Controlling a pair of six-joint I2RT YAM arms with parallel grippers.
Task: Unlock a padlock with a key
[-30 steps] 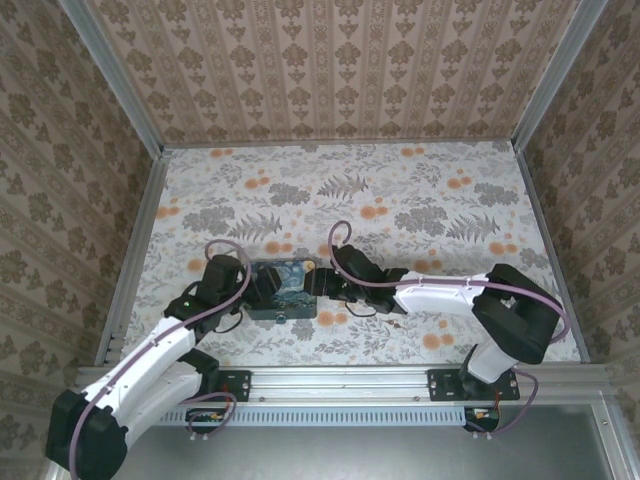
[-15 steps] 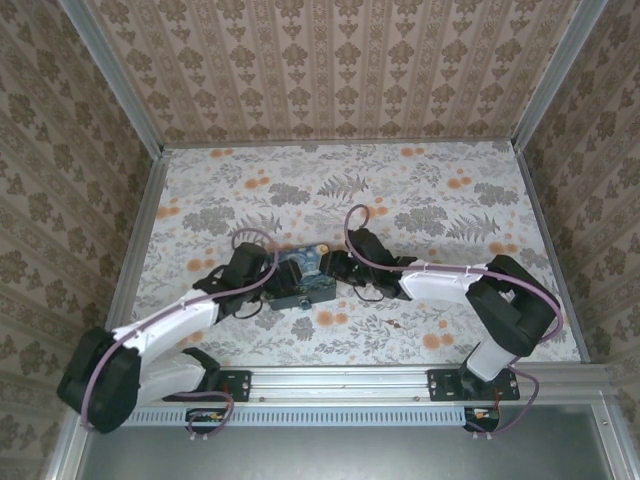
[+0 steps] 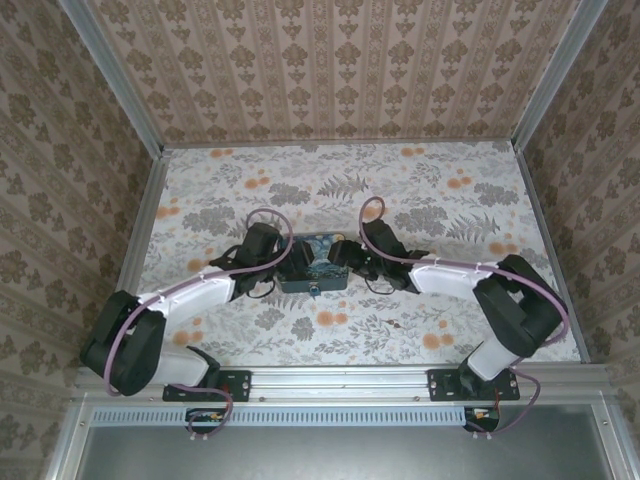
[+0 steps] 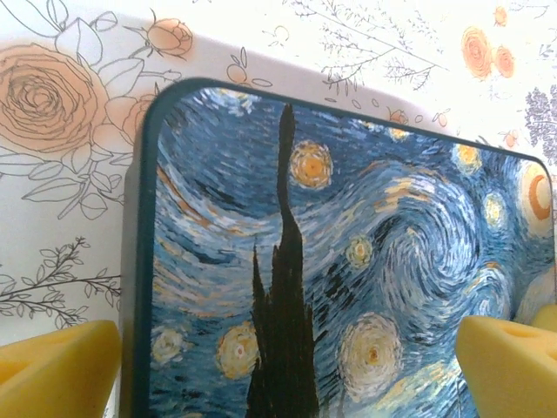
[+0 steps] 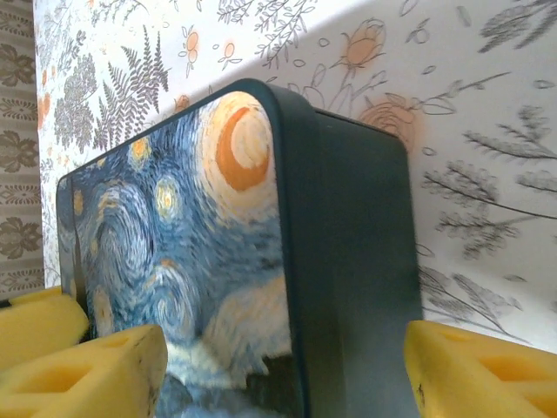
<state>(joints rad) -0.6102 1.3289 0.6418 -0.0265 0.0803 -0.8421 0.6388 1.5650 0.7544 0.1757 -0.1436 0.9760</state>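
A robot test cell in a lab: wallpapered panels [image 3: 340,70] wall in the flower-papered desk [image 3: 420,180] beyond the left end effector [image 3: 285,262] and right end effector [image 3: 340,258]; a bare aluminium rail [image 3: 340,380] behind them carries both arm bases [image 3: 478,382]

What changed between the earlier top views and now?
The painted box moved away from the arm bases and to the right. The left gripper and right gripper travelled with it, both arms reaching further out. Unchanged: one gripper at each end of the box, which lies flat on the floral table.
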